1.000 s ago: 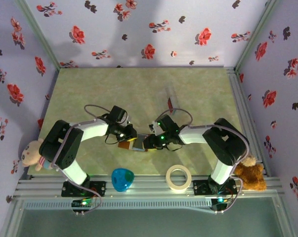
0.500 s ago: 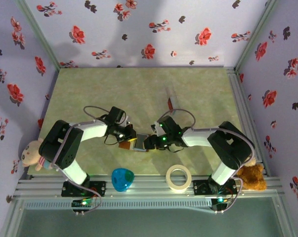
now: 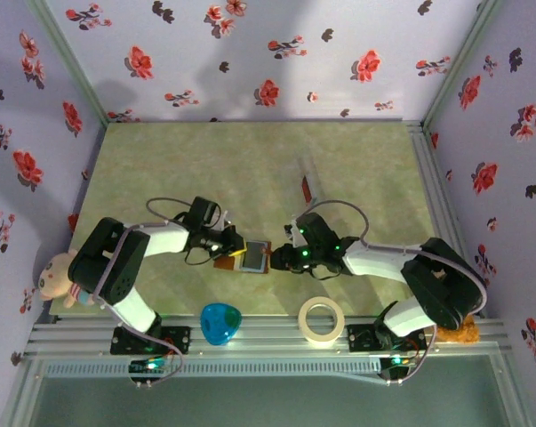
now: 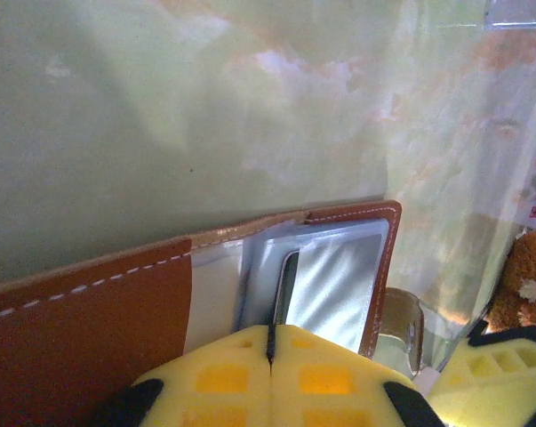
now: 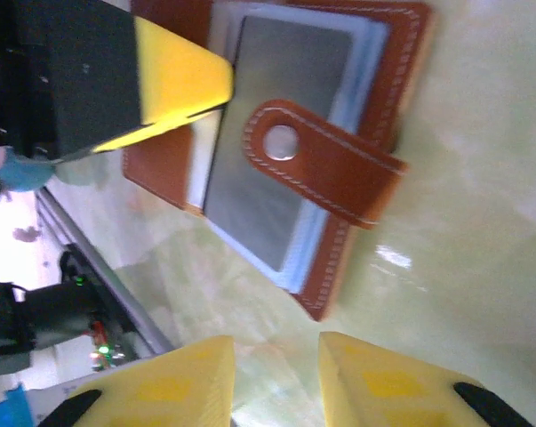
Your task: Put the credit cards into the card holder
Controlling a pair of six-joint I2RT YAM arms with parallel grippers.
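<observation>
Left jaws sit closed, seemingly pinching the card holder [image 4: 72, 311]; right jaws stand apart, empty.

One card holder [image 3: 248, 258], one tape roll [image 3: 322, 340] (two plush toys [image 3: 56, 274]).

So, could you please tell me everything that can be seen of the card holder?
The card holder is a small brown leather-look wallet with pale stitching, lying open on the green table between the two arms. Inside are clear plastic sleeves with a grey face showing through. Its closing tab, with a round metal snap, lies across them. The left gripper has its jaws shut over the middle; the right gripper is open beside it, apart.
</observation>
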